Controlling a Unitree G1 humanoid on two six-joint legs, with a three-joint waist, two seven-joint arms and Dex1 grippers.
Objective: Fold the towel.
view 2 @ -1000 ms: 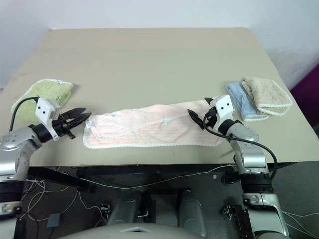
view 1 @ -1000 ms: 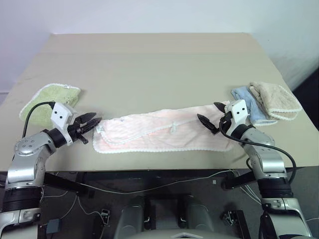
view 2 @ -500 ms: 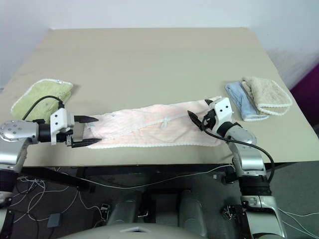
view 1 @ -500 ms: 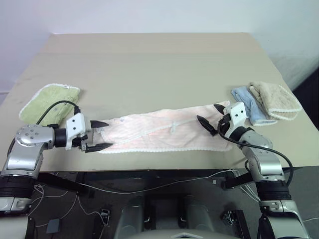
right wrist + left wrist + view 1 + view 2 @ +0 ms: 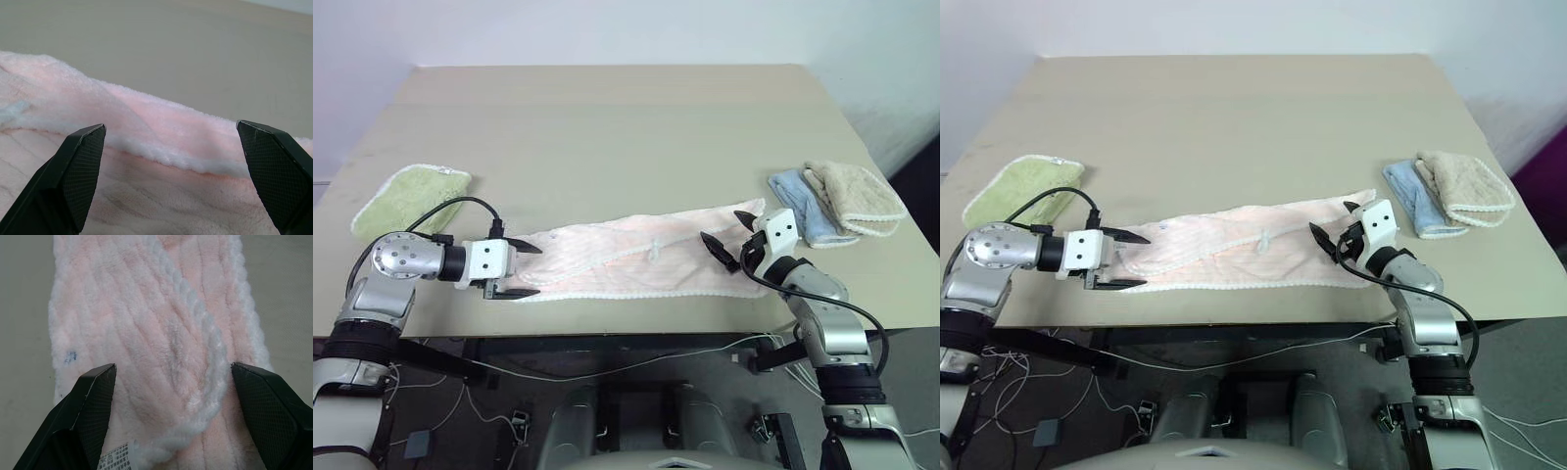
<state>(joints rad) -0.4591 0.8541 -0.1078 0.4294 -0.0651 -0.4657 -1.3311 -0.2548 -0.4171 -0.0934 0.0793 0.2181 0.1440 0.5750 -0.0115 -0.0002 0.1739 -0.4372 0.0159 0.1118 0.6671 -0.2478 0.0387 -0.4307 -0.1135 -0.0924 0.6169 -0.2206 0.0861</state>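
On beige desk (image 5: 607,117): pink towel (image 5: 636,259) lying long, folded lengthwise. Left fingers (image 5: 521,270) released, straddling one end; right fingers (image 5: 727,236) released over the other.

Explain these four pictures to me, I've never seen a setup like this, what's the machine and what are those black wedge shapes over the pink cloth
It is a humanoid robot with two arms, standing at a table. The two wide pictures come from cameras in its head, looking down. The two close-ups come from cameras on its wrists; the black wedges are each gripper's own fingers. The left gripper and right gripper are both open, one at each end of the towel, a long pink cloth lying flat. Nothing is held. A green towel lies at the robot's far left; a blue cloth and a beige cloth lie at its right.
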